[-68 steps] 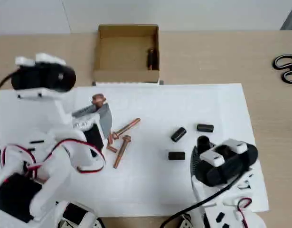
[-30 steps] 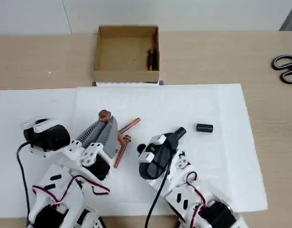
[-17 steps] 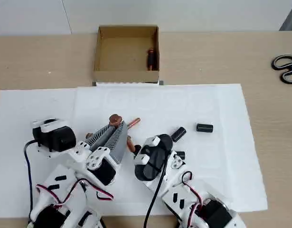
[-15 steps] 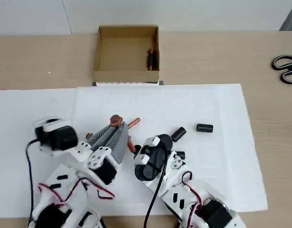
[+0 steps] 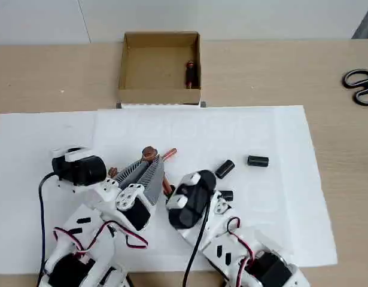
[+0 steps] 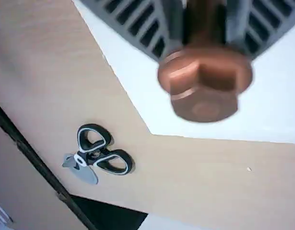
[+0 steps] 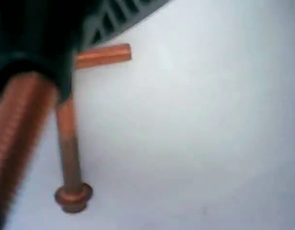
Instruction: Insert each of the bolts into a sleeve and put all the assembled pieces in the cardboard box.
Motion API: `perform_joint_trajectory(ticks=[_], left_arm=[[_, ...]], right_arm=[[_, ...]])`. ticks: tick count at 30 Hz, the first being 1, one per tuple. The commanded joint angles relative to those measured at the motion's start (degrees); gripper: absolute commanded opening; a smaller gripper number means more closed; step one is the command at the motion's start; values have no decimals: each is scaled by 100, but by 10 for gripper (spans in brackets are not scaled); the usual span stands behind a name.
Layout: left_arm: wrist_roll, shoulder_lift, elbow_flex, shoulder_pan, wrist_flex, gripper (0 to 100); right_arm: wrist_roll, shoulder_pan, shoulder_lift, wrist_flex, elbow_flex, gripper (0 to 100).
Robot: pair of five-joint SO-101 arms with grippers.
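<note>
My left gripper (image 5: 151, 161) is shut on a copper bolt (image 5: 149, 153) near the middle of the white paper, its hex head (image 6: 205, 86) jutting beyond the grey fingers (image 6: 133, 19). My right gripper (image 5: 170, 190) sits just right of it, shut on a black sleeve (image 7: 32, 33). A threaded copper shaft (image 7: 15, 124) sticks out of that sleeve. Three loose sleeves lie to the right (image 5: 225, 168), (image 5: 257, 161), (image 5: 226, 195). The cardboard box (image 5: 159, 95) stands at the back with one assembled piece (image 5: 190, 73) inside.
Loose bolts lie on the paper under and between the grippers (image 7: 68, 143), (image 7: 103, 53), (image 5: 169, 154). Scissors (image 5: 360, 85) rest on the bare wood at the far right, also seen from the left wrist as scissors (image 6: 97, 155). The paper sheet (image 5: 261, 128) covers the near table.
The left gripper carried its bolt right and slightly toward the front. The right arm swung from the right side to the middle with a sleeve, closing in on the left gripper.
</note>
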Motion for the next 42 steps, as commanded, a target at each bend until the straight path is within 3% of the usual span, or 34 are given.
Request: perform_joint_trajectory(ticks=[1, 8, 12, 18, 39, 42], left_arm=[[9, -44, 75, 18, -396, 5], [9, -44, 119, 18, -316, 5], [-44, -44, -286, 62, 299, 5], [-360, -35, -716, 721, 1134, 5], [-1345, -18, -163, 826, 1477, 6], [-1345, -18, -163, 826, 1477, 43]], right_arm=[[-70, -127, -31, -110, -290, 2], [-62, -92, -31, -110, -387, 2], [-53, 127, -31, -110, -404, 2], [-53, 163, -31, -154, -404, 2], [-44, 163, -31, -127, -510, 2], [-44, 171, -31, -119, -510, 2]])
